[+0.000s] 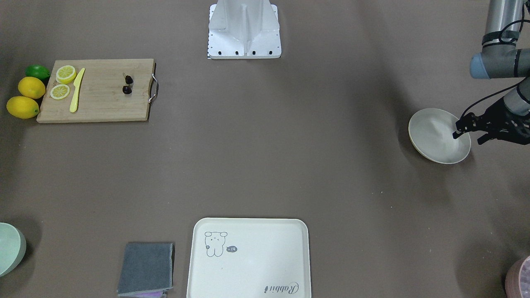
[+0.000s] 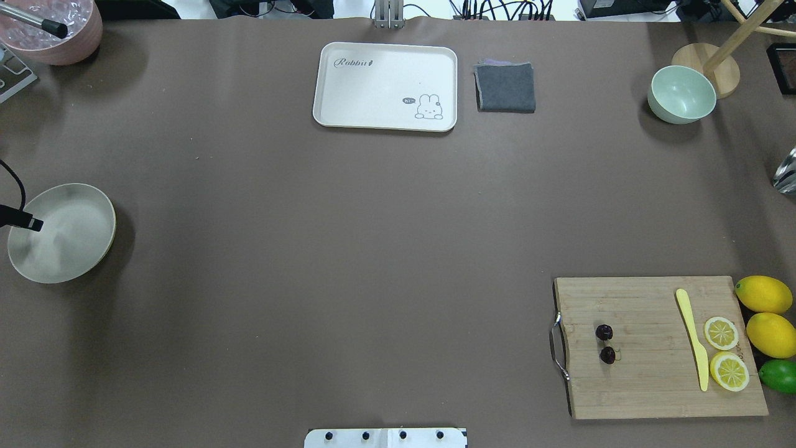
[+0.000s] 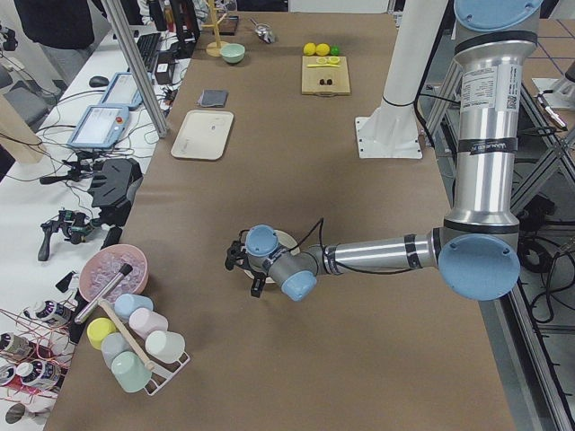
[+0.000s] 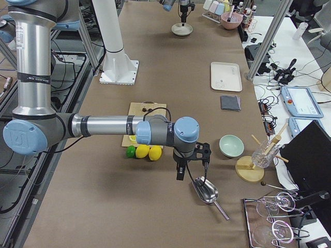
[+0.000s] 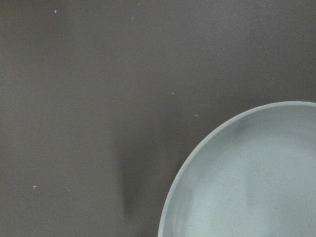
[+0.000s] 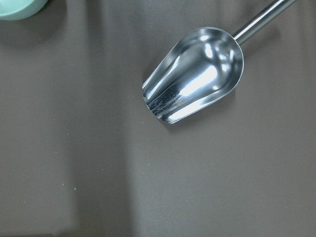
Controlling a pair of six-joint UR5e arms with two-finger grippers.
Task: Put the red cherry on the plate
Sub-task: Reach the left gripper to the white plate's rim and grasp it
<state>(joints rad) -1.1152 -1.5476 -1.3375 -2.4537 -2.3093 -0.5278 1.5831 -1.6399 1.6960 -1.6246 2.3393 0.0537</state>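
The tabletop (image 2: 373, 249) carries the task's two things at opposite ends. In the overhead view the wooden cutting board (image 2: 647, 373) sits at about 4 o'clock and the plate (image 2: 74, 249) at 9 o'clock, well apart. The right arm is much the nearer one. Its right pincer (image 4: 192, 174) hangs beyond the board's end of the tabletop, above a metal scoop (image 6: 197, 74), so the fruit would lie roughly toward 8 o'clock from it in overhead terms. It shows only in the side view, where it is spread wide open. The left pincer (image 1: 468, 138) hovers over the outer rim of the plate, seemingly spread and pinching nothing. The plate's dish looks bare. The red cherry lies on the board near its handle end. The two fruits are lined up along 12-to-6, so a pinch across that line from 3 and 9 would probably suit. The stems are too thin to trace. Neither wrist view shows any fingers.
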